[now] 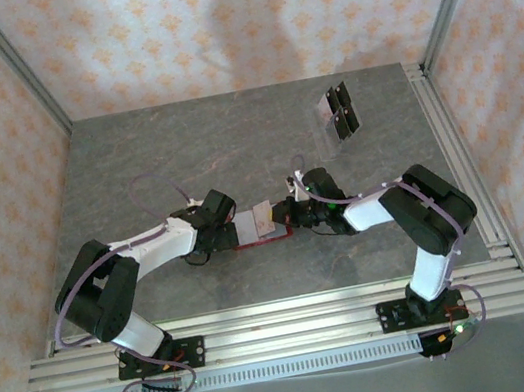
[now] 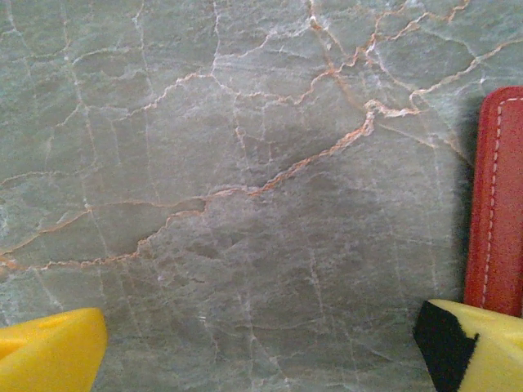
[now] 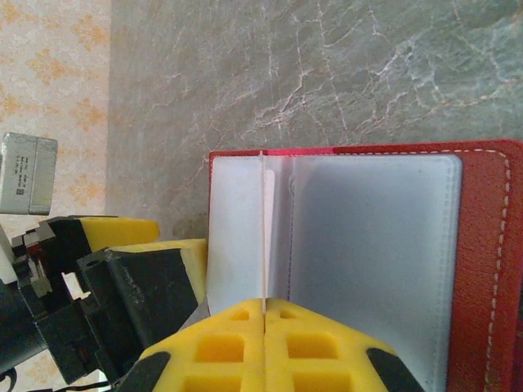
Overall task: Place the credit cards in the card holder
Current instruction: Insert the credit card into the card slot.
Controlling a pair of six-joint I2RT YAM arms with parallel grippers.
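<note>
At the centre of the desk point(image 1: 135, 168), low in the overhead view, the two hands are meeting over the open card holder point(image 3: 484, 286). The holder is lying flat with its grey lining facing up. The right hand point(image 3: 264, 314) is clenching one credit card point(image 1: 266, 218) by its near edge. In the right wrist view the card is showing edge-on, as a thin pale line running up from the pinched fingertips across the lining, near the inner fold. Whether its far edge is already sitting inside a pocket I cannot tell.

The left hand point(image 2: 260, 351) is hanging released, fingers spread wide and gripping nothing. One yellow fingertip point(image 2: 478, 343) is sitting right at the red border of the holder, at the lower right of the left wrist view; whether it is pressing down I cannot tell. The other credit cards point(image 1: 341, 111) are waiting in the upper right of the overhead view, on what looks like a clear stand point(image 1: 325, 134), well apart from the holder.

The main danger, as I am judging it, is the holder sliding. Nothing is clamping it, so a push from the card could shove it along the smooth stone. The card's edge could also be catching on a pocket lip, making the card bow or slip in the pinch. The free flap could be folding over too.
</note>
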